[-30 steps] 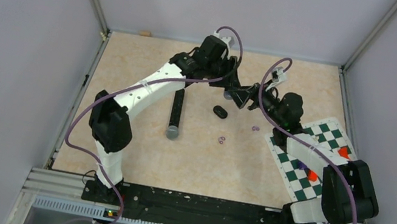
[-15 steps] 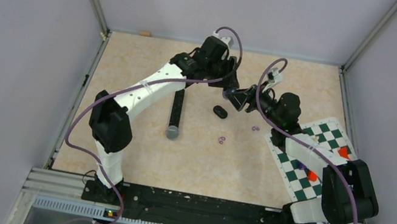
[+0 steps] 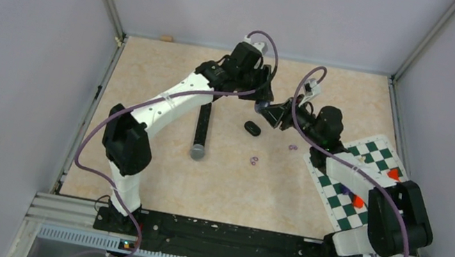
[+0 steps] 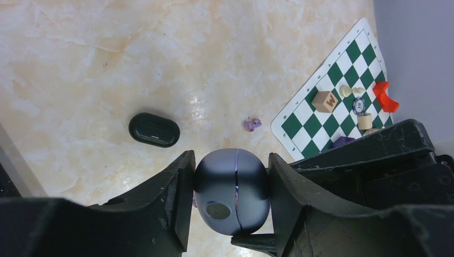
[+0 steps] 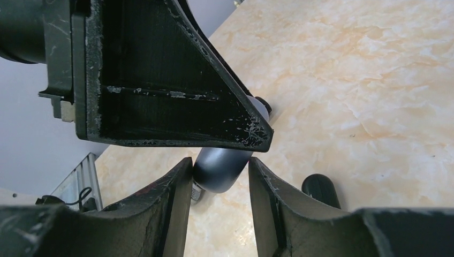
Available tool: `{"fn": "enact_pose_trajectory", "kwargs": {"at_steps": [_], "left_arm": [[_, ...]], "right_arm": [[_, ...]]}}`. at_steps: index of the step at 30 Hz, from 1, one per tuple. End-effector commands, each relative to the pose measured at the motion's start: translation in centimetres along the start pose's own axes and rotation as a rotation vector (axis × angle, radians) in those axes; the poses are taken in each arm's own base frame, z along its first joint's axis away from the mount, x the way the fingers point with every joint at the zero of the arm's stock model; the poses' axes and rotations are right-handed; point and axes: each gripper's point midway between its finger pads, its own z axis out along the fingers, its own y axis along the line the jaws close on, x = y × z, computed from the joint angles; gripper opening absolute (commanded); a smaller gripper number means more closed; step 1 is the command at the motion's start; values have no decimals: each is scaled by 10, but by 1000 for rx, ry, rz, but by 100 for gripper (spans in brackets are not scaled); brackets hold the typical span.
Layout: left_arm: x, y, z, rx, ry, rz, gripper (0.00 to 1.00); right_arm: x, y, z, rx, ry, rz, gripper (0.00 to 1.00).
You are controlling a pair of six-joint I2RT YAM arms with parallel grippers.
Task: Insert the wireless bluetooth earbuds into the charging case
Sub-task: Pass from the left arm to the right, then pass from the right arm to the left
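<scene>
Top external | right fingers (image 5: 174,206) have edged down, flanking grey case (image 4: 231,187), grip unclear | left fingers (image 4: 170,195) clamp it

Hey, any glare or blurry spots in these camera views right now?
Left wrist: white glare patches on the table; the grey rounded object looks sharp. Right wrist: the left fingers fill the top as a dark, close-up mass. Top external: even light, faint shadows only.

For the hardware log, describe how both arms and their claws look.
Left arm and right arm: white shells with bulky black joint housings, each trailed by a looping purple cable. Left claw and right claw: two matte black wedge-shaped fingers each, some edges scuffed pale. No sleeves are visible.
</scene>
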Motion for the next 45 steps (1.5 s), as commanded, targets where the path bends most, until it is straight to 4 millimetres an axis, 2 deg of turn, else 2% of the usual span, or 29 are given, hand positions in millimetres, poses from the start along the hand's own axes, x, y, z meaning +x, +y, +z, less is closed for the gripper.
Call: {"fn": "enact_pose_trajectory", "kwargs": {"at_steps": [1,11,14,15,16,19,21,23,26,28,31,34,35,37,39,41,43,45], "left_arm": [[-15,-14,-4,24,-53,28,0],[-15,-18,-6,31,-57,48,0],[-15,-22,-7,45,-56,57,5],[-15,-23,-7,52,-56,61,11],[-15,-24,-8,56,-57,65,21],[-19,-25,-13,55,-72,76,66],[-24,-24,-19,44,-88,81,89],[-31,-24,-27,29,-114,88,95],[-46,-29,-45,32,-156,119,99],[-60,-36,-64,50,-199,155,99],[-88,-42,-104,72,-293,231,99],[-107,-41,-147,124,-366,411,99],[-105,-45,-159,188,-365,510,99],[-102,-37,-176,251,-352,660,99],[-84,-27,-184,330,-279,791,99],[-58,-17,-185,396,-195,883,99],[-18,-8,-181,491,-77,958,99],[13,-6,-181,597,3,990,99]], "right_arm": [[-14,16,10,-58,-24,-14,42],[-21,22,9,-72,-48,-28,27],[-24,24,8,-75,-56,-41,25],[-26,25,7,-76,-60,-48,25],[-27,26,7,-78,-64,-55,25],[-32,30,5,-83,-71,-75,25],[-35,32,3,-86,-77,-88,25],[-38,34,2,-86,-81,-99,25],[-41,35,1,-84,-84,-115,24],[-42,36,-1,-80,-82,-131,24],[-46,35,-5,-61,-70,-161,24],[-56,34,-13,-46,-63,-205,24],[-57,36,-15,-53,-44,-221,24],[-67,46,-20,-90,-24,-293,23],[-72,62,-26,-156,2,-370,23],[-74,77,-35,-215,17,-420,23],[-72,94,-47,-291,23,-474,23],[-66,110,-61,-363,26,-524,23]]}}
